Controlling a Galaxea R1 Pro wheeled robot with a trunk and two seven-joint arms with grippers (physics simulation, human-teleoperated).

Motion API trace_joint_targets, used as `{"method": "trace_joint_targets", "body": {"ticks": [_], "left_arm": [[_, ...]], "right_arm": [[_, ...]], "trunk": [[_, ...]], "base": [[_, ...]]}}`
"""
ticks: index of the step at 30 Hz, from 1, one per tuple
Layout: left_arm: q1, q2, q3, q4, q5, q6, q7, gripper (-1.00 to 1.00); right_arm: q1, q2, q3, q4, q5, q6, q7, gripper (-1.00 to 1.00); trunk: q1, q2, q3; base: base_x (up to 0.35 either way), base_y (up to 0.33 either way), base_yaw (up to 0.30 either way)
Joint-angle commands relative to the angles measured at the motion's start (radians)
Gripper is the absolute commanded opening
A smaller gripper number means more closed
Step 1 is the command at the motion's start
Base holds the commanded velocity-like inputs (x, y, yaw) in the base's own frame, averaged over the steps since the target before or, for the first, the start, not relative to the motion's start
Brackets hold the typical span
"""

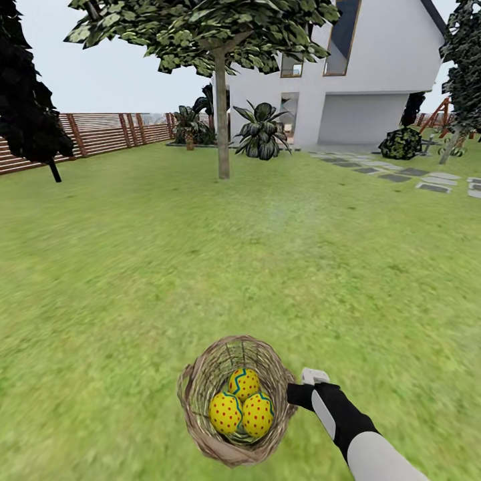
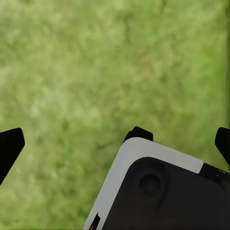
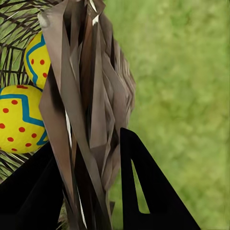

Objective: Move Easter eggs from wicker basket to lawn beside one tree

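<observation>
Lawn [image 1: 133,267] is spreading wide and bright green from the robot out to the house, with the chosen kind of tree [image 1: 222,120] standing straight ahead and well apart, its mottled trunk upright on the grass. Wicker basket [image 1: 234,401] is held up off the grass just before the robot, tilted slightly, mouth up. Three Easter eggs [image 1: 242,404] are lying together inside it, touching one another.

Right gripper [image 3: 103,191] is reaching in from the basket's right side; in the right wrist view its two fingers are straddling the basket's wall at the rim, one inside and one outside, apparently clamping it. Left gripper [image 2: 115,139] is hanging over bare grass, fingers spread, holding nothing.

Judgement: the right arm is the nearer, and the tree lies dead ahead beyond the basket.
</observation>
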Motion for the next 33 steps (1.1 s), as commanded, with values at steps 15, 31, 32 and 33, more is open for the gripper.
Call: {"method": "trace_joint_targets", "body": {"ticks": [15,31,32,33], "left_arm": [[-0.001,0.000,0.008,0.001,-0.005,-0.003,-0.007,1.00],[-0.001,0.000,0.008,0.001,-0.005,-0.003,-0.007,1.00],[-0.001,0.000,0.008,0.001,-0.005,-0.003,-0.007,1.00],[-0.001,0.000,0.008,0.001,-0.005,-0.003,-0.007,1.00]], "right_arm": [[-0.001,0.001,-0.008,-0.003,-0.012,0.004,0.002,-1.00],[-0.001,0.001,-0.008,-0.004,-0.012,0.004,0.002,-1.00],[-0.001,0.001,-0.008,-0.004,-0.012,0.004,0.002,-1.00],[-0.001,0.001,-0.008,-0.004,-0.012,0.004,0.002,-1.00]], "trunk": [[0.001,-0.001,-0.001],[0.001,-0.001,-0.001],[0.001,-0.001,-0.001],[0.001,-0.001,-0.001]], "base": [[0.339,0.000,0.000],[0.339,0.011,0.000],[0.338,0.086,0.000],[0.335,0.099,0.000]]}}
